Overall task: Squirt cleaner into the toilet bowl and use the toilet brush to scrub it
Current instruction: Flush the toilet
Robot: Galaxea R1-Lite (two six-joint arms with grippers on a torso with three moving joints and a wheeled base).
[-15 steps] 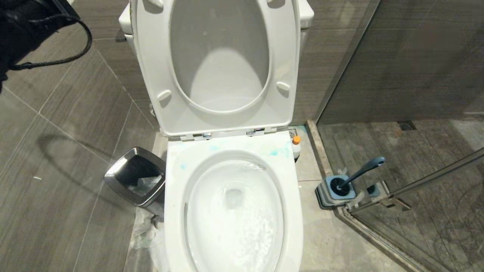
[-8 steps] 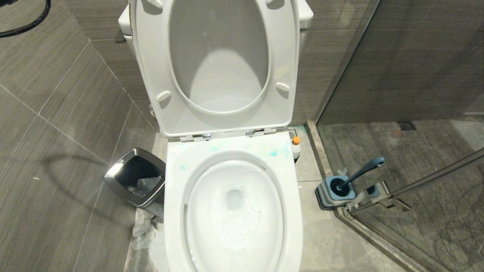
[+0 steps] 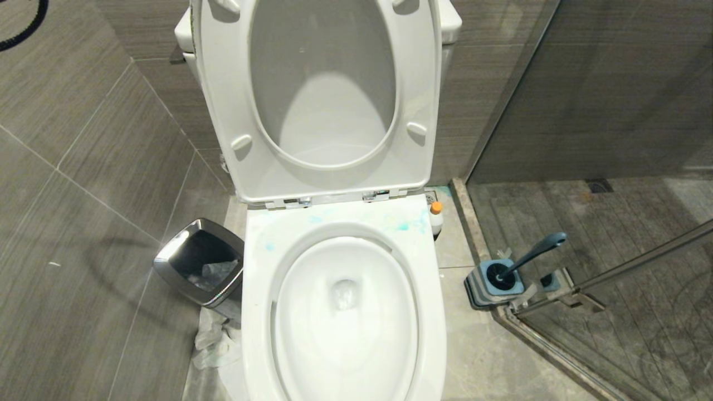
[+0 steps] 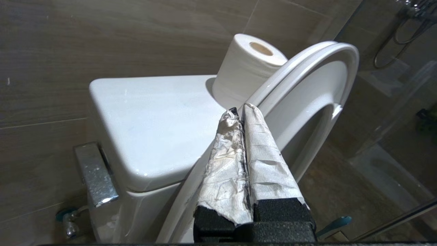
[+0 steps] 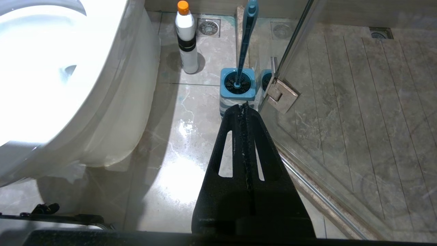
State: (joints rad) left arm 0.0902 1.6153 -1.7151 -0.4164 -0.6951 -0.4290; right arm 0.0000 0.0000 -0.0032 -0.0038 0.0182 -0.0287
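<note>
The white toilet bowl [image 3: 257, 289] stands open, seat and lid [image 3: 223, 111] raised, with teal smears on the back of its rim. To its right on the floor is the cleaner [image 3: 436, 217] [image 5: 187, 41], a white bottle with an orange cap. The toilet brush [image 3: 535, 253] [image 5: 246, 41] leans in its blue-grey holder [image 3: 496, 281] by the glass door. My left gripper [image 4: 241, 111], wrapped in white paper, is shut and empty, high beside the cistern [image 4: 153, 112] and the raised seat's edge. My right gripper [image 5: 244, 106] is shut and empty, high over the floor well back from the holder [image 5: 237, 87].
A steel-rimmed waste bin [image 3: 200, 262] sits left of the bowl, crumpled plastic on the floor beside it. A toilet paper roll [image 4: 249, 68] rests on the cistern, which has a chrome flush lever [image 4: 95, 174] on its side. A glass shower door [image 3: 613, 273] with its hinge [image 5: 281, 94] bounds the right.
My left arm has left the head view at the upper left; only a loop of cable remains there. The swirling water in the bowl has settled.
</note>
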